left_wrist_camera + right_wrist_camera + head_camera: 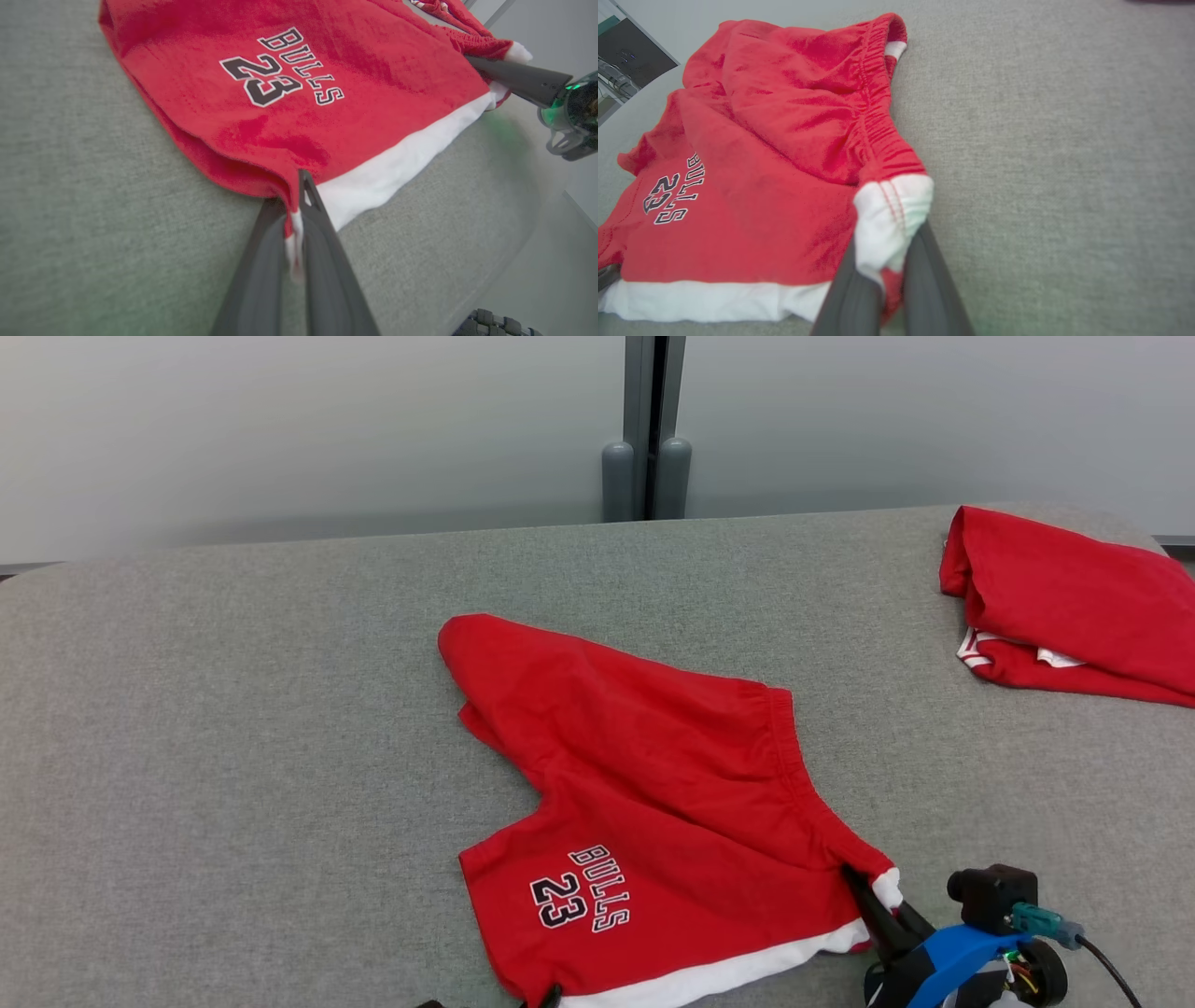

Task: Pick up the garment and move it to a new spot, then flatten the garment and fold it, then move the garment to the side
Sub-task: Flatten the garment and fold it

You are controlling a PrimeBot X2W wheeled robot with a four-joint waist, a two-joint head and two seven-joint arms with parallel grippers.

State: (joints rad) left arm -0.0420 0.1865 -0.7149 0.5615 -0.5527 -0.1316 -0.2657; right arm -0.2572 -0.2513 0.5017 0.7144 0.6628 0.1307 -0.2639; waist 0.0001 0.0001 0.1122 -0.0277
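Clearly both grippers are pinched tight on cloth. The left gripper [295,200] has its two dark fingers closed almost together on the near left hem corner of the red shorts [653,775], with a sliver of red and white fabric caught between them. The right gripper [887,266] is likewise clamped on the near right corner, where the white trim bunches over its fingers. The shorts lie spread on the grey fabric table [233,728], "BULLS 23" print facing up. A second red garment [1064,607] sits folded at the far right, well apart.
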